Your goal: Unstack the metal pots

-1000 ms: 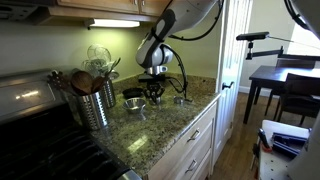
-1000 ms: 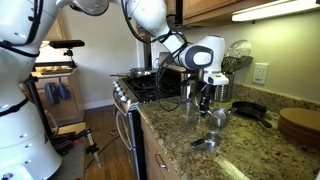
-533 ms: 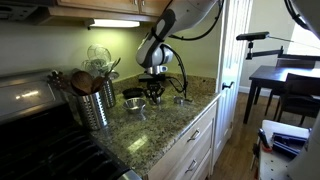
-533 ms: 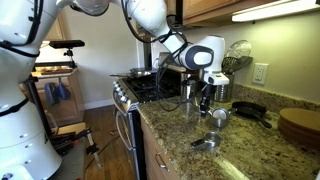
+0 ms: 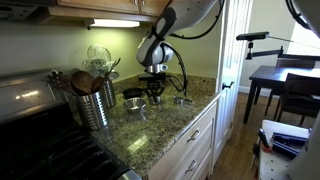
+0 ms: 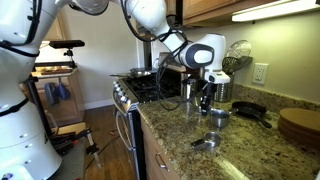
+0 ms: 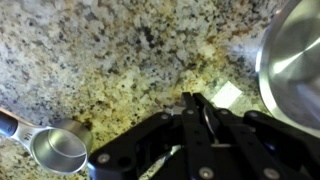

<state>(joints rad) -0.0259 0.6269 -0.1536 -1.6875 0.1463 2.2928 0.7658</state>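
In the wrist view my gripper (image 7: 193,100) comes up from the bottom edge, jaws shut with nothing clearly held between them. One small metal measuring cup (image 7: 58,150) with a handle lies on the granite at lower left. A bigger steel bowl (image 7: 295,55) fills the upper right. In both exterior views the gripper (image 5: 153,92) (image 6: 205,103) hangs just above the counter, with a steel bowl beside it and a measuring cup close by.
A ribbed steel canister of wooden spoons (image 5: 97,105) stands by the stove (image 5: 40,150), with a wire whisk (image 5: 98,58) behind it. A dark pan (image 6: 248,110) and a round wooden board (image 6: 300,125) sit farther along. The counter's front edge (image 5: 190,120) drops off to drawers.
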